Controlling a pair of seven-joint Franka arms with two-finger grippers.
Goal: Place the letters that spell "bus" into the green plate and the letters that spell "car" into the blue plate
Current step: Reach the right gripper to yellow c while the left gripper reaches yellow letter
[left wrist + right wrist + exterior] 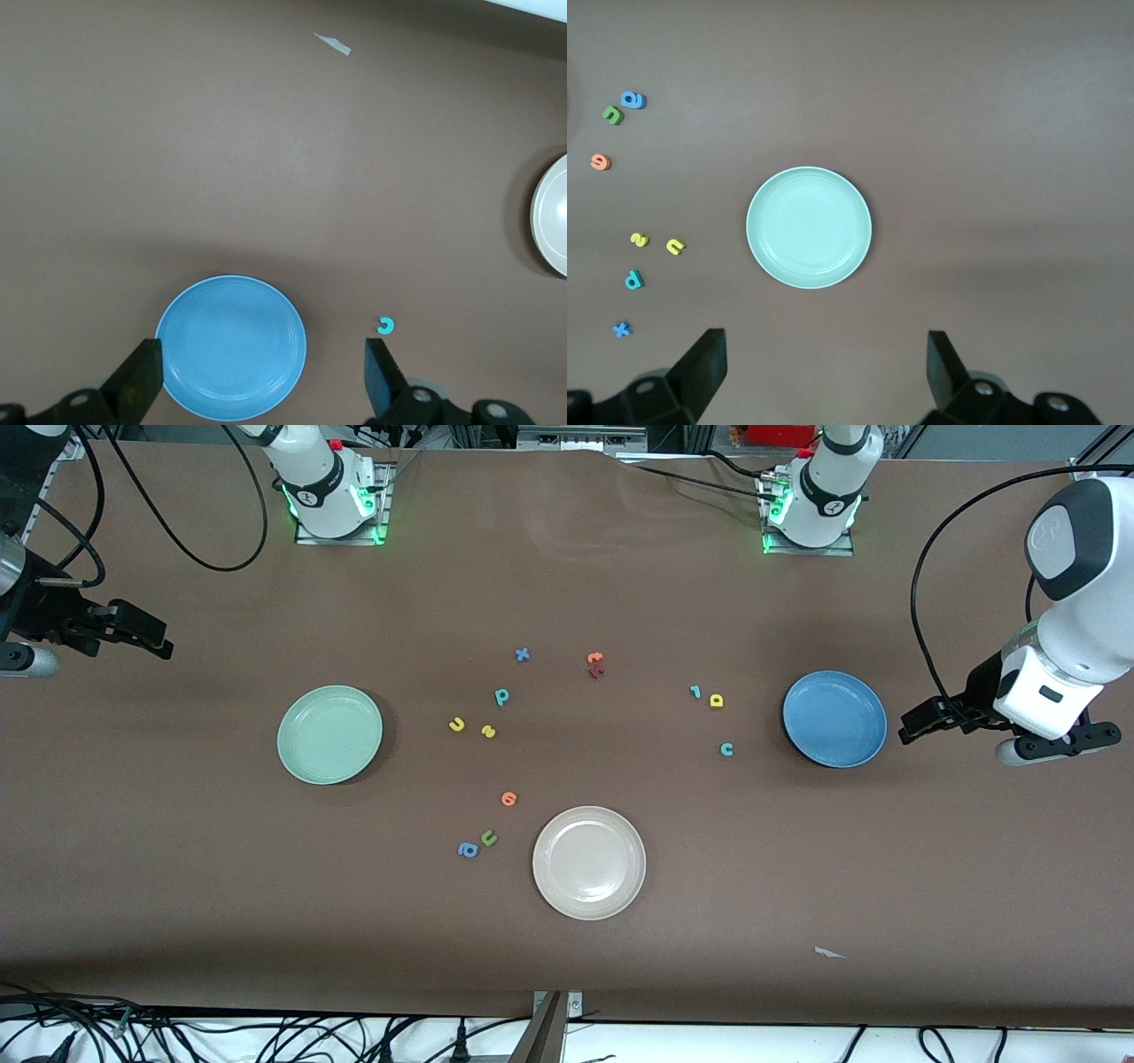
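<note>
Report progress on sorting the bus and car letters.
Done: nothing; green plate and blue plate hold no letters. In hand: nothing; left tool and right tool hang open. Left: all six letters lie on the table.

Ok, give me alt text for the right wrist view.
An empty green plate sits mid-view on a brown table, with the open right gripper above it. Seven small foam letters lie scattered toward one edge, including a yellow u and orange s.

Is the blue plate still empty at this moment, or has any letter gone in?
Empty. The blue plate shows only bare blue surface in the front and left wrist views; the teal c lies on the table beside it.
</note>
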